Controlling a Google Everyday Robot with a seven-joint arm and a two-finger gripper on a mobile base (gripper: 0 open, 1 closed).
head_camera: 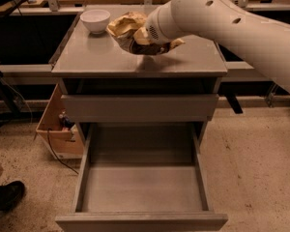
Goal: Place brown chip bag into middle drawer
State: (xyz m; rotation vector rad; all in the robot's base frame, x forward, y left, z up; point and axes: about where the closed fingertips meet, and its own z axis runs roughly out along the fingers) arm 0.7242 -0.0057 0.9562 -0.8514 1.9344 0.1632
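The brown chip bag [123, 25], crumpled with tan-yellow ends, hangs a little above the cabinet top [96, 57] and casts a shadow on it. My gripper [144, 38] is at the end of the white arm [222, 18], which reaches in from the upper right. The gripper is mostly hidden behind the wrist and is shut on the bag. The middle drawer [142, 190] is pulled fully out below, its flat grey floor bare.
A small white bowl [95, 19] stands at the cabinet top's back left, close to the bag. A closed grey drawer front [139, 108] sits above the open drawer. A cardboard box [55, 129] and a dark shoe [5, 195] are on the floor at left.
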